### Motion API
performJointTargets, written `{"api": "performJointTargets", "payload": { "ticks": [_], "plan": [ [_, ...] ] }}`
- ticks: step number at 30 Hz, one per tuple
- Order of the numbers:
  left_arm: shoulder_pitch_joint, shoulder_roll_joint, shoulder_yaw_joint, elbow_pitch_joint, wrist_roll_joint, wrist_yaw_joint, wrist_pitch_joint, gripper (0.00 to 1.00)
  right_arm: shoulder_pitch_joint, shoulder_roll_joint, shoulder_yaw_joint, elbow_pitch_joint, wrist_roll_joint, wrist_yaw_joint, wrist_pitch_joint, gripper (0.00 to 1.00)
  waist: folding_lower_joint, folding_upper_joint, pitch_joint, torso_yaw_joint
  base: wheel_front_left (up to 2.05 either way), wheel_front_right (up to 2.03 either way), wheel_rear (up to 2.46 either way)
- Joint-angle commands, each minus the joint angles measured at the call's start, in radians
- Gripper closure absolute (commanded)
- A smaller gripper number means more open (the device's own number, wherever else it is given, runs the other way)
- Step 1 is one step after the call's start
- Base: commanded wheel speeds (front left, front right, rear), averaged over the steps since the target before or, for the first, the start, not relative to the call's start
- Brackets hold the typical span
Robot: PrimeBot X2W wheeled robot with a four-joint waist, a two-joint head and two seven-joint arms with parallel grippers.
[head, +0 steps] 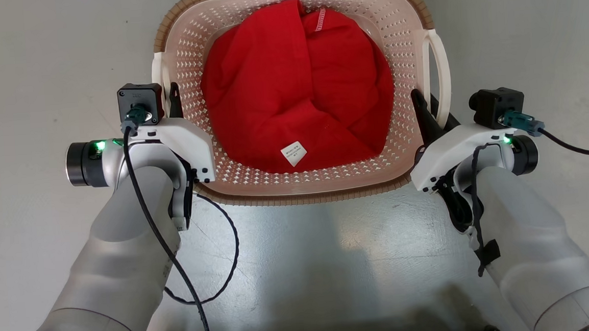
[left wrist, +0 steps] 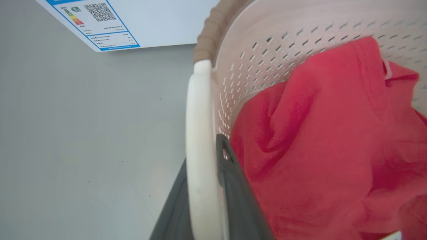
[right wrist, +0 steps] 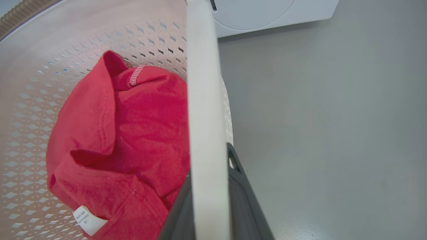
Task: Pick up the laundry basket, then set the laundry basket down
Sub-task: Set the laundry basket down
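Grey floor (head: 301, 267) surrounds the laundry basket (head: 301, 188), centred between both arms and containing a red garment (head: 294, 83). Left gripper (left wrist: 202, 148): jaws closed on the basket's left white handle (left wrist: 198, 100). Right gripper (right wrist: 209, 159): jaws closed on the right white handle (right wrist: 203, 83). Contact between basket and floor cannot be determined.

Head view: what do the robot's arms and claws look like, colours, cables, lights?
The left forearm and right forearm are rounded pale grey, ending in white wrist shells. Each carries a black camera box with a teal plug, a black cable and a green light. The left claw and right claw have dark fingers.
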Motion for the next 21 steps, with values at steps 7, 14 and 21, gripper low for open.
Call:
{"api": "performJointTargets", "payload": {
  "ticks": [7,14,21],
  "plan": [
    [-0.017,0.048,0.056,0.02,0.032,0.004,-0.006,1.0,0.03,0.011,0.022,-0.004,0.019,0.012,-0.019,1.0,-0.0002,0.0,0.006,-0.001,0.0,0.0,0.0],
    [-0.02,0.043,0.073,0.025,0.049,0.0,-0.006,1.0,0.029,0.011,0.03,-0.002,0.032,0.012,-0.019,1.0,-0.0002,0.0,0.012,-0.002,0.0,0.0,0.0],
    [-0.021,0.04,0.092,0.026,0.068,-0.005,-0.006,0.83,0.023,0.011,0.029,0.019,0.05,0.012,-0.019,0.0,-0.0002,0.0,0.018,-0.005,0.0,0.0,0.0]
  ]
}}
